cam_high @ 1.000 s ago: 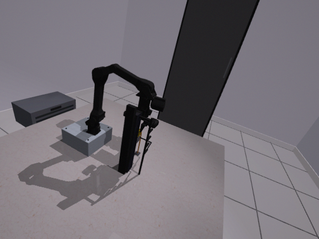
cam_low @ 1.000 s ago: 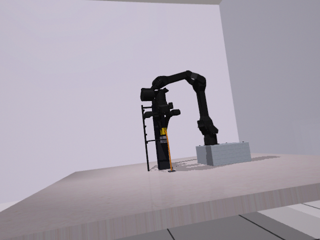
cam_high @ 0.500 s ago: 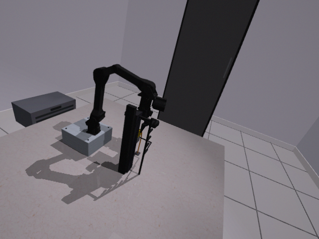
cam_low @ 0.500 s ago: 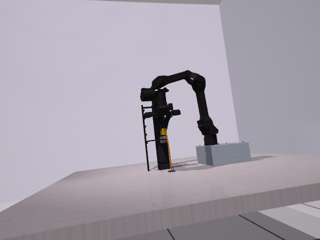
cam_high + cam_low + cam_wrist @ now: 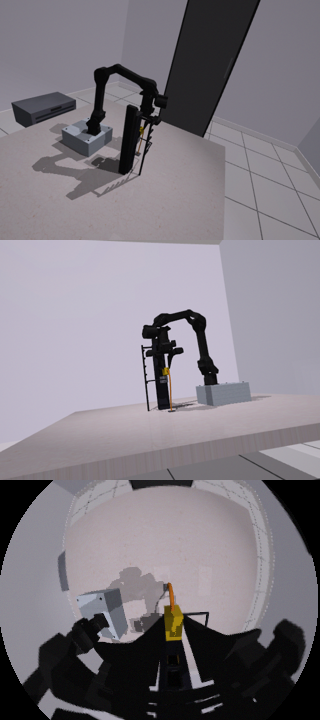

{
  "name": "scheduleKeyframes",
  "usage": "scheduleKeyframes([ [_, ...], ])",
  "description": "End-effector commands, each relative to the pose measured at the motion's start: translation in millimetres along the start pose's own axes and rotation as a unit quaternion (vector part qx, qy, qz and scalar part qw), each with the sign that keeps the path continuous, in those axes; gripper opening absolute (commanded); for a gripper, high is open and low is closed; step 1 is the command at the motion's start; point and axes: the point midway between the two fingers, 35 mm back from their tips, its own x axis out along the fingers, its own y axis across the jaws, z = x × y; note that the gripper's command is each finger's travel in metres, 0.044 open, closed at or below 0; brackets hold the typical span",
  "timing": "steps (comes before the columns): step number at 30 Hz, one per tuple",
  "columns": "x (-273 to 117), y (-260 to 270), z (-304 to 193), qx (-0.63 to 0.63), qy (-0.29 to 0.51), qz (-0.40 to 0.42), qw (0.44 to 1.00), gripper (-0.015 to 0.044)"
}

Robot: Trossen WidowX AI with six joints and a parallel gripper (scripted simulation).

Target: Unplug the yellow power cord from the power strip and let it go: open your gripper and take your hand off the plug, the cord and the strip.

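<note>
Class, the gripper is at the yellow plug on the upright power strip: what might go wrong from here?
The gripper stands only slightly open around the yellow plug; lifting away now may drag it. The plug looks close against the power strip, so it may not be fully out. The wrist could clip the black rack alongside.
</note>
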Motion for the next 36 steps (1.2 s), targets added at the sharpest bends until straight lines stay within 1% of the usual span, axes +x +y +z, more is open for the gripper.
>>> scheduleKeyframes([
  [1, -0.7, -0.2, -0.2, -0.002, -0.002, -0.003, 1.0, 0.021],
  [7, -1.2, -0.5, 2.2, -0.002, -0.002, -0.003, 1.0, 0.0368],
  [10, -5.5, -1.6, 21.5, -0.002, -0.003, -0.003, 1.0, 0.044],
  [13, -11.6, -0.6, 51.1, -0.002, -0.004, -0.003, 1.0, 0.044],
  [15, -13.3, 0.3, 59.9, -0.002, -0.004, -0.003, 1.0, 0.044],
  [36, -13.3, 0.3, 59.9, -0.002, -0.004, -0.003, 1.0, 0.044],
])
